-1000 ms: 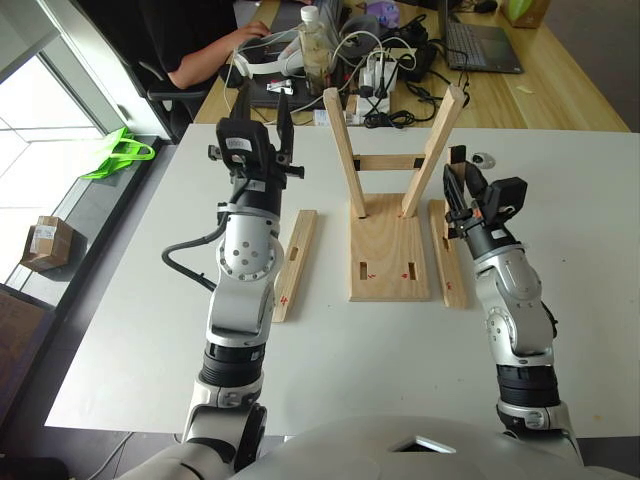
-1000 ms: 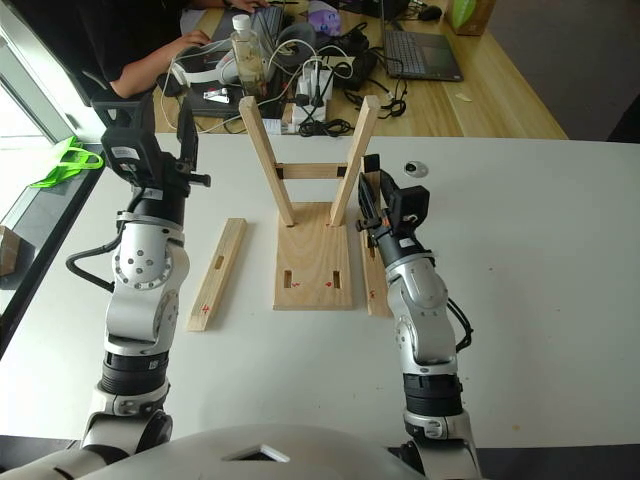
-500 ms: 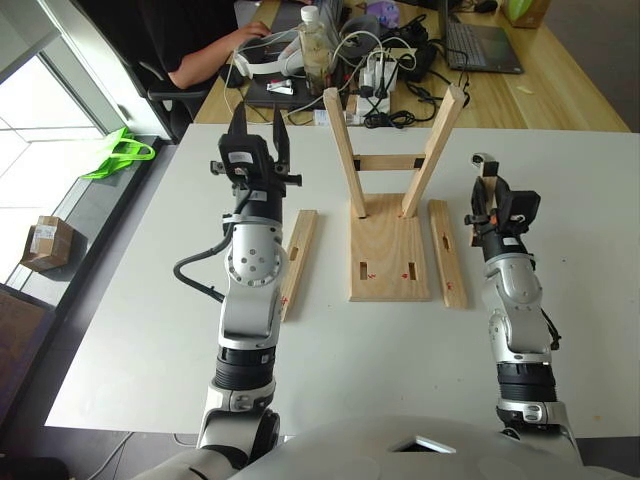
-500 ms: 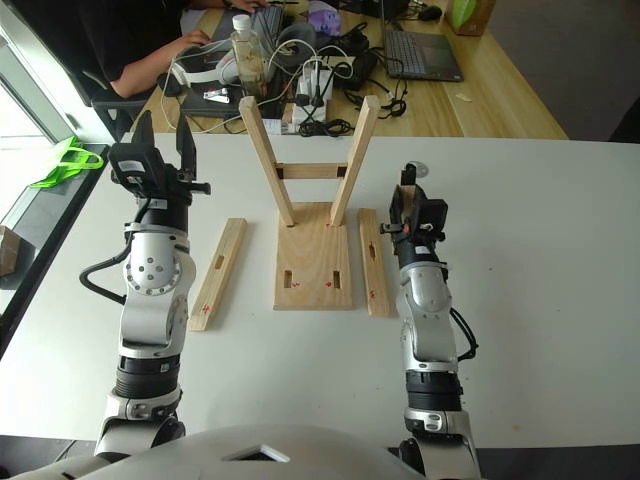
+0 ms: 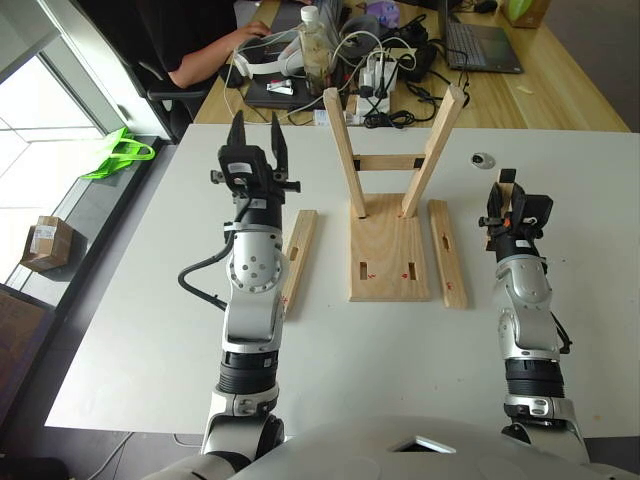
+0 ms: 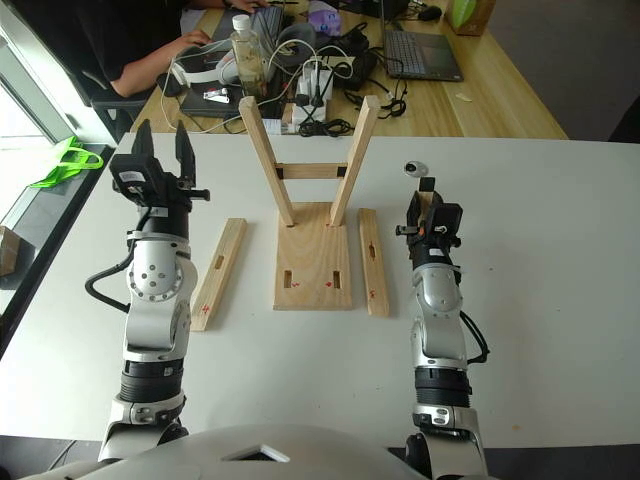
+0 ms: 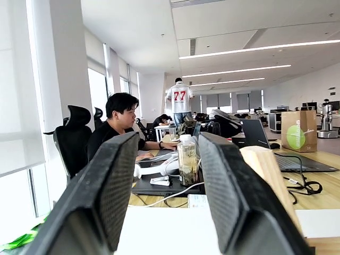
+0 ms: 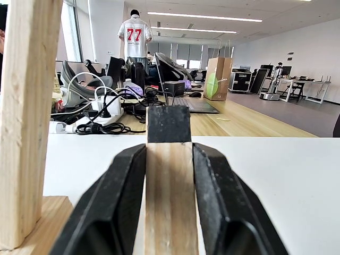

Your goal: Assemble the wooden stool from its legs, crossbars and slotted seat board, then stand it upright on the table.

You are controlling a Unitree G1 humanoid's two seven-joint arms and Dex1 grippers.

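Counter (image 5: 120, 300): white, and it carries everything I'm working with.
Seat board (image 5: 390, 262): lies flat mid-counter; the two slots at its near end are empty.
Standing pair: the left fitted leg (image 5: 345, 165) and the right fitted leg (image 5: 432, 145) stand in the far slots, splayed apart at the top.
Lying pair: the left loose leg (image 5: 298, 255) lies flat just left of the board, and the right loose leg (image 5: 447, 255) lies flat just right of it.
Bars: the fitted crossbar (image 5: 388, 162) bridges the standing pair; the held crossbar (image 8: 169, 186) is in my right arm.
Right gripper (image 6: 427, 198): jaws closed on the held crossbar, off to the right of the board.
Left gripper (image 5: 257, 135): jaws part open with nothing in them, raised left of the standing pair.
Bigger risk: I judge the standing pair could tip or pull out if either arm knocks it, since it looks only pressed into the board.
Smaller risk: the held crossbar is pinched narrowly and could twist when I push it into a leg slot.
Count: one seat board; four legs, two fitted and two loose; two crossbars, one fitted and one held; two empty seat slots.
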